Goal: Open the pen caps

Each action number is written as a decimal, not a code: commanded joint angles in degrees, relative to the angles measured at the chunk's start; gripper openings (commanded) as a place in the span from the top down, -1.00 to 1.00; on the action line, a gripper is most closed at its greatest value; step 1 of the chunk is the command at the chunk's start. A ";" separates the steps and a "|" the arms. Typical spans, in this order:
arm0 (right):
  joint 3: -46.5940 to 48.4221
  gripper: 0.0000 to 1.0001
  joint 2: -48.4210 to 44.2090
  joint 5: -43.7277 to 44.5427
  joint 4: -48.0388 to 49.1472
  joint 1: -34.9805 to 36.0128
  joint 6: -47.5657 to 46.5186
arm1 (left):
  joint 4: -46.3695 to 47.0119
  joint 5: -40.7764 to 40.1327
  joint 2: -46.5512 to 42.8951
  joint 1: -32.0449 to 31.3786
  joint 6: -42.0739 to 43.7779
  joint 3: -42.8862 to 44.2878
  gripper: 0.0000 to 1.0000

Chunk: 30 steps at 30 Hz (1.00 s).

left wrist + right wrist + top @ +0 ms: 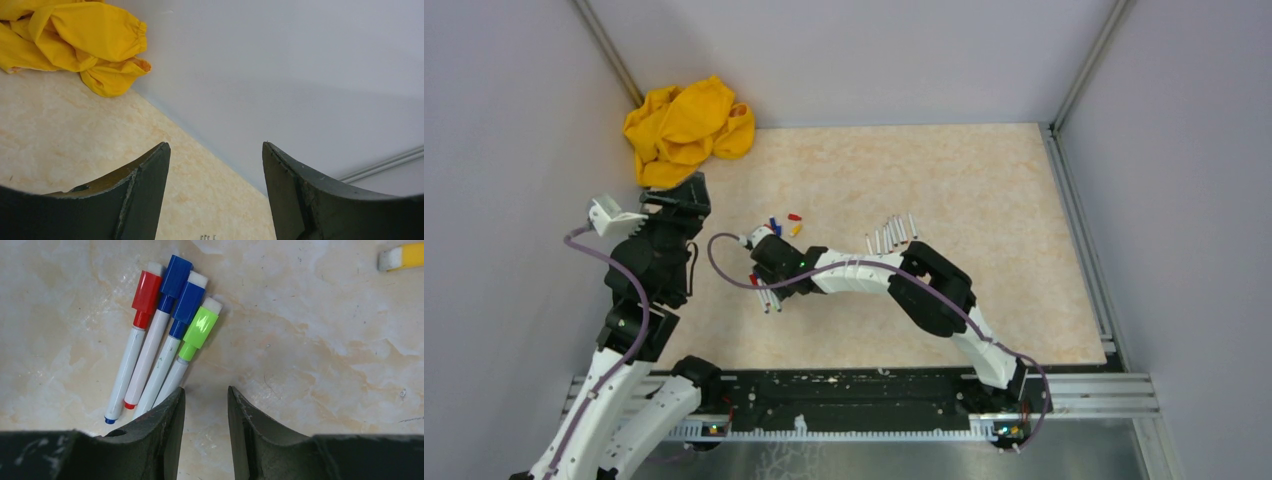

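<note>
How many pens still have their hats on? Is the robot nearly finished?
Partly. Done: a row of pens lies with no coloured caps showing. In hand: nothing; the right arm has its jaws open and empty beside four pens. Left: those four have caps on, a red cap, two blue caps and a green cap.

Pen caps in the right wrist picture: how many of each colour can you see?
Red cap: 1
Blue caps: 2
Green cap: 1
Yellow cap, cut off by the picture's edge: 1
Total: 5
</note>
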 commanded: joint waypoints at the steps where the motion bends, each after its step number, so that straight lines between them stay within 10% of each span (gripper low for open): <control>1: 2.25 0.27 -2.70 1.30 0.96 1.40 0.58 | 2.10 0.49 -0.30 -0.29 0.89 0.24 -0.48; 30: 5.77 0.26 -3.14 -0.64 -0.84 2.33 3.50 | 2.51 0.58 -0.18 -0.29 0.96 -0.44 -0.48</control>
